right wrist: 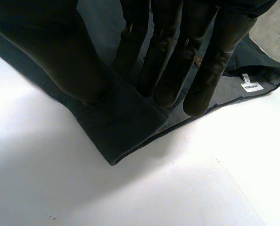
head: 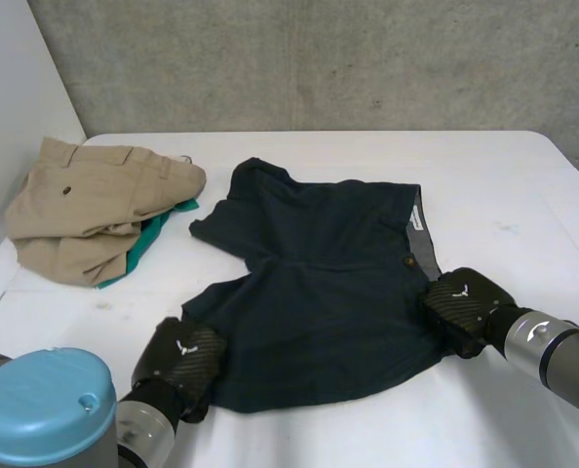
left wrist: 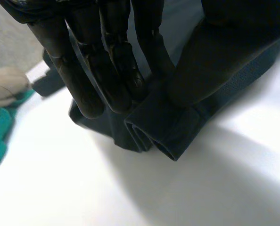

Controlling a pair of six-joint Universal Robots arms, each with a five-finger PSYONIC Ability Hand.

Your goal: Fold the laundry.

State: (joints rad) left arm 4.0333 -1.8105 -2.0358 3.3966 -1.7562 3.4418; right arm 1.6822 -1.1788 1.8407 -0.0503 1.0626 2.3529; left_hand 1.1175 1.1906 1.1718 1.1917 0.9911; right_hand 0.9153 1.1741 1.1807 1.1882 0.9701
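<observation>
My head camera is looking down from behind and between my arms, taking in the whole navy shorts [head: 319,292] on the table [head: 523,195] from well back. My left wrist camera is looking along my left hand [left wrist: 107,70], close on the shorts' leg hem. My right wrist camera is looking along my right hand [right wrist: 177,56], close on their waistband corner. All three are sharing the shorts.

- I see the shorts [head: 319,292] lying spread on the middle of the table [head: 504,195].
- To their left, near the table's back left corner, a pile of trousers [head: 85,205] lies on another cloth [head: 148,244], which pokes out toward the shorts.
- My left hand [head: 180,363] pinches the shorts' near left corner.
- My right hand [head: 465,307] pinches their waistband at the right edge.
</observation>
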